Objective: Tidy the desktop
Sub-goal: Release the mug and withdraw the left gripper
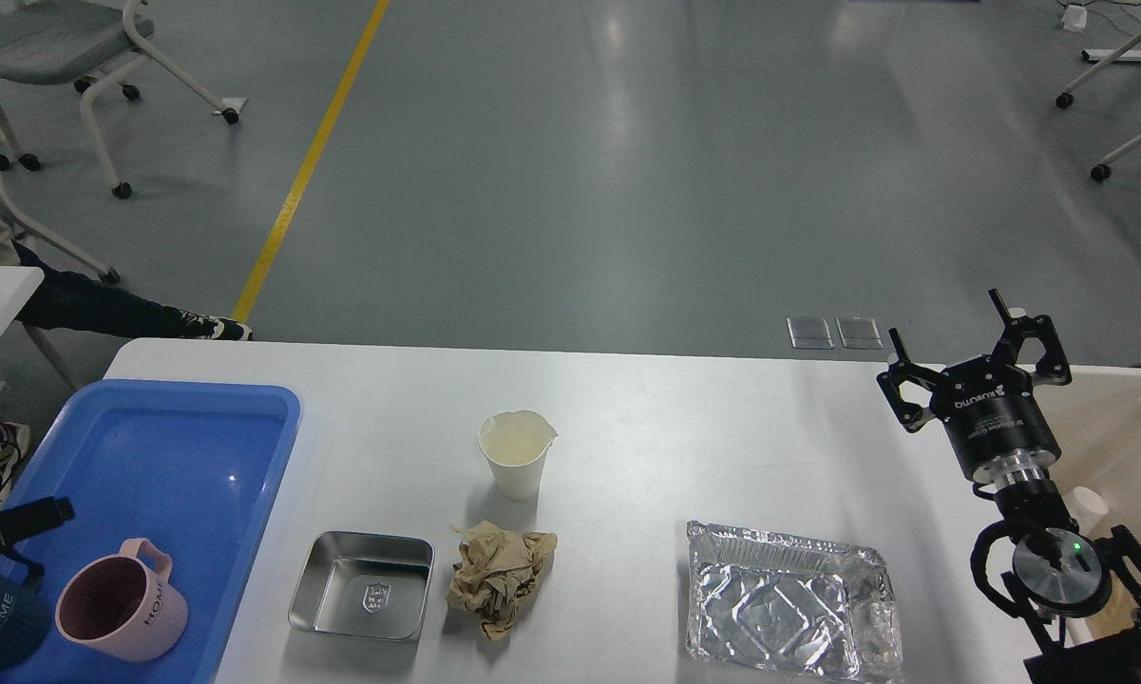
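Head view: right tool spread, empty, above desktop near foil tray; left tool indiscernible.

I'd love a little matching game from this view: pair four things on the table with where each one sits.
Things:
1. pink mug
2. paper cup
3. crumpled brown paper
4. foil tray

Places:
A. nearest the right gripper
B. in the blue tray
C. right of the steel dish
D. just behind the crumpled paper

Pairs: 1-B, 2-D, 3-C, 4-A
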